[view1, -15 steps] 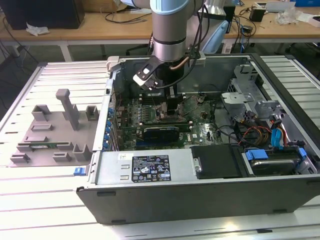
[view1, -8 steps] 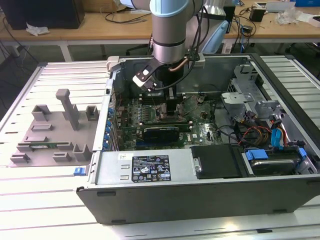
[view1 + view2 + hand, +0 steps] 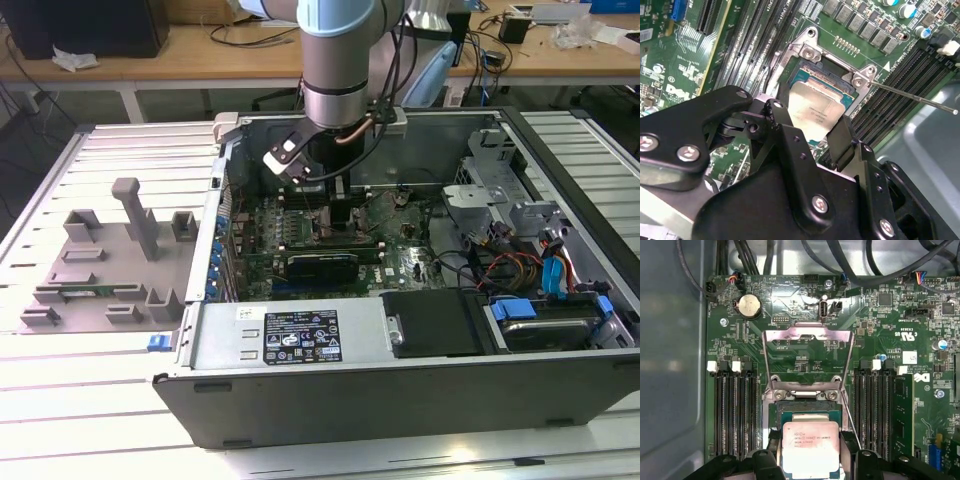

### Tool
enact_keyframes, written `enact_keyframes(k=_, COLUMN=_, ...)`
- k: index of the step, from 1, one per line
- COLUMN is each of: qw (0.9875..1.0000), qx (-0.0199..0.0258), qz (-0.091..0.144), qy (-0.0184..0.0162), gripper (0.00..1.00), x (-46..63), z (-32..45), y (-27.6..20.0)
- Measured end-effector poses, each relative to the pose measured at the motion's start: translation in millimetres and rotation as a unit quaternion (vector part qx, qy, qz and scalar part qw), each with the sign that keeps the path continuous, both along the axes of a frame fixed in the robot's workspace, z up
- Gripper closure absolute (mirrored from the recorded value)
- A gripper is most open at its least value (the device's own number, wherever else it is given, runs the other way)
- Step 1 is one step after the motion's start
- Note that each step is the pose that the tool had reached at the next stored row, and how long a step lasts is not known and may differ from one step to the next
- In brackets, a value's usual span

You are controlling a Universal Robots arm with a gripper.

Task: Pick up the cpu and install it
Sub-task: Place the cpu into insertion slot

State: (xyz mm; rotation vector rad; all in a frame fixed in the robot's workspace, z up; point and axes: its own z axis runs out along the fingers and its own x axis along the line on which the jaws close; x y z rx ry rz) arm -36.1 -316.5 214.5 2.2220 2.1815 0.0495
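Clamping the cpu [image 3: 810, 447] over socket [image 3: 807, 409], end effector [image 3: 811, 440], first wrist view adds raised retention frame [image 3: 807, 335].

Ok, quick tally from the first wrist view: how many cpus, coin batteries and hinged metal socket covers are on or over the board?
cpu: 1
coin battery: 1
metal socket cover: 1, swung open
Total: 3
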Motion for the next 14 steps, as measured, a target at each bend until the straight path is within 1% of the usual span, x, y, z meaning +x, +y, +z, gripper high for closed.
enact_keyframes(k=3, qw=1.0, qx=0.0, qz=-0.006, qy=0.0, gripper=0.45, x=0.0, z=-2.4, y=0.0)
enact_keyframes(k=4, qw=1.0, qx=0.0, qz=-0.007, qy=0.0, gripper=0.45, x=-0.1, z=-4.2, y=0.2)
enact_keyframes(k=14, qw=1.0, qx=0.0004, qz=-0.007, qy=0.0, gripper=0.45, x=-0.1, z=-11.8, y=1.0)
